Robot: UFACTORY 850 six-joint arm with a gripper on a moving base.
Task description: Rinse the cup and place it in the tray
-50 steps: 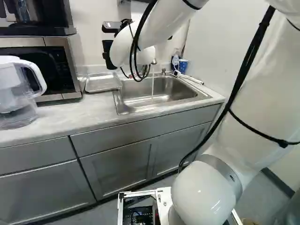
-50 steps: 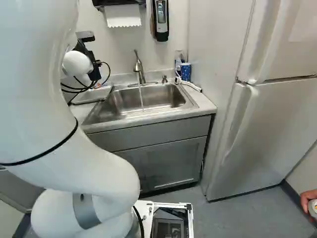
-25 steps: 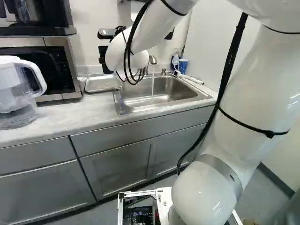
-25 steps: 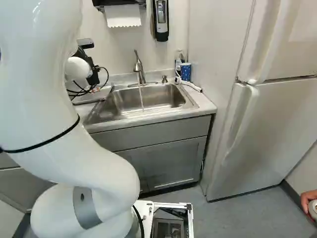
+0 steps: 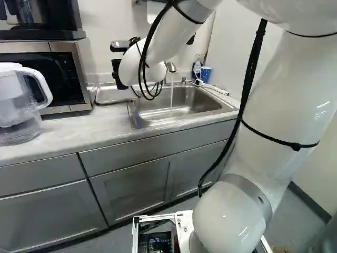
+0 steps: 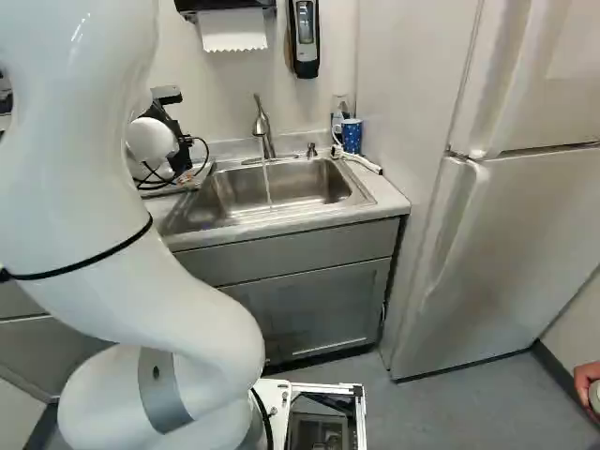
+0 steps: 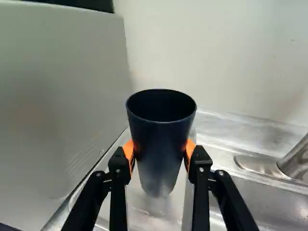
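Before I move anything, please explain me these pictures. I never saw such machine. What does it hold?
This is one white robot arm on a moving base. Two cameras on the base look past it from left and right, so both show the same sink. The wrist camera looks along the black gripper, whose two orange pads hold a dark cup upright. Water runs from the faucet. On the counter are a shallow tray beside the sink, a microwave and a clear pitcher.
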